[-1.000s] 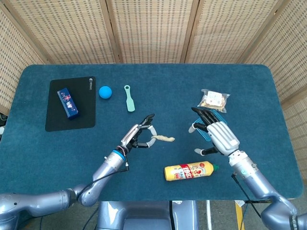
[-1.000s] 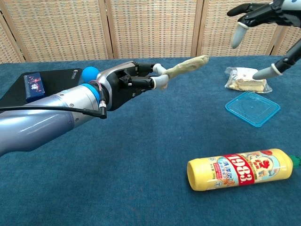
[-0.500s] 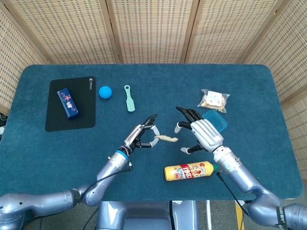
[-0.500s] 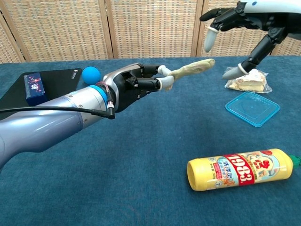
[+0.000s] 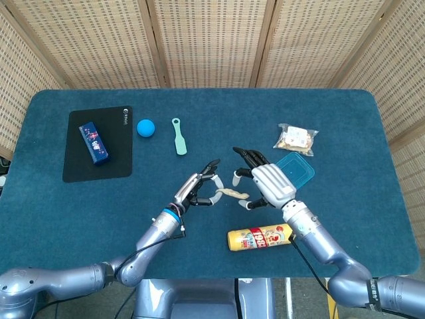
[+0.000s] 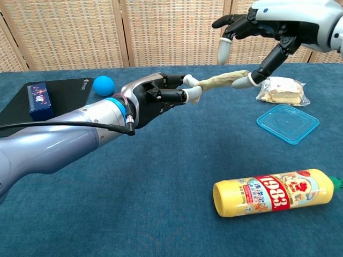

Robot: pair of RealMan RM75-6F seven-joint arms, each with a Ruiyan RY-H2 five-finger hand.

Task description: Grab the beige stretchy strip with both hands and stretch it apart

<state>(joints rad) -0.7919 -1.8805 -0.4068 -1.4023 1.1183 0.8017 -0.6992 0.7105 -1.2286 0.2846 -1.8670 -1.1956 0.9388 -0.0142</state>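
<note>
So the only writing I could actually read was "1983" in big white digits on the red label of the yellow bottle, which lay on its side at the lower right of the chest view; in the head view that label was too small to make out. The left hand had the beige stretchy strip pinched at 1 end, near the middle of the frame and held up off the table. The right hand was spread wide at the strip's free end, a fingertip right by it, gripping nothing. The head view showed a green spatula that the chest view missed. Both showed the blue ball, the blue box on the black mat, the snack bag and the blue lid.
</note>
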